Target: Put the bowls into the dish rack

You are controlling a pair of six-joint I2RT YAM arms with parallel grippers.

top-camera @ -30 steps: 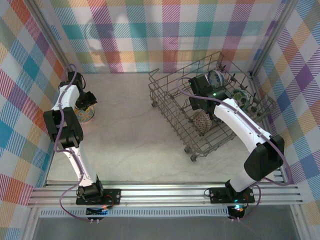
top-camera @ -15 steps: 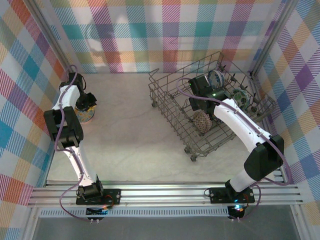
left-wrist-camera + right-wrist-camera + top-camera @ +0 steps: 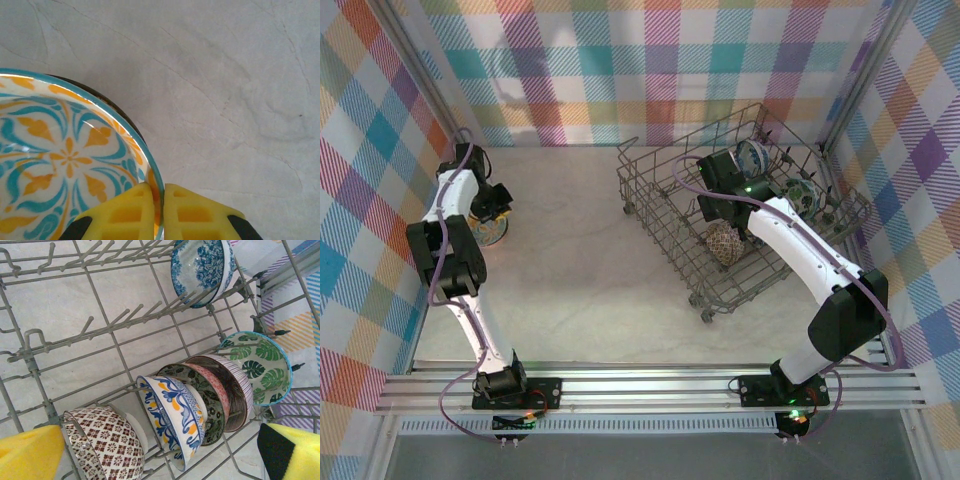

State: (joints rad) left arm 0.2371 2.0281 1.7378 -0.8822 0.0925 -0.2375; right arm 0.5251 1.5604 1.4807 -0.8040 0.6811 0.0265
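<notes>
Changed: the left gripper [image 3: 157, 192] has drawn its yellow fingers together on the rim of the orange-teal bowl [image 3: 65, 160], which sits about where it was.
Bowls: eight in all, two on the table [image 3: 580, 250] and six in the dish rack [image 3: 642, 200].
Dish rack: one grey wire basket on the right half of the table, standing skewed to the table edge.
Left gripper: fingers nearly touching, pinching the bowl's rim, one finger inside and one outside.
Orange-teal bowl: at the left edge of the table, mouth up, well apart from the rack.
Right gripper [image 3: 160, 452]: fingers spread wide with nothing held, hanging over the row of bowls in the rack.
Rack, near end: brown lattice bowl [image 3: 102, 445], on edge between the tines.
Rack, next in the row: blue-and-orange bowl [image 3: 172, 415], dark green floral bowl [image 3: 212, 407], striped bowl [image 3: 232, 392] and green-leaf bowl [image 3: 257, 367]. All four stand on edge, close together and leaning the same way.
Rack, far end: blue floral bowl [image 3: 202, 267], alone, propped on edge against the tines.
</notes>
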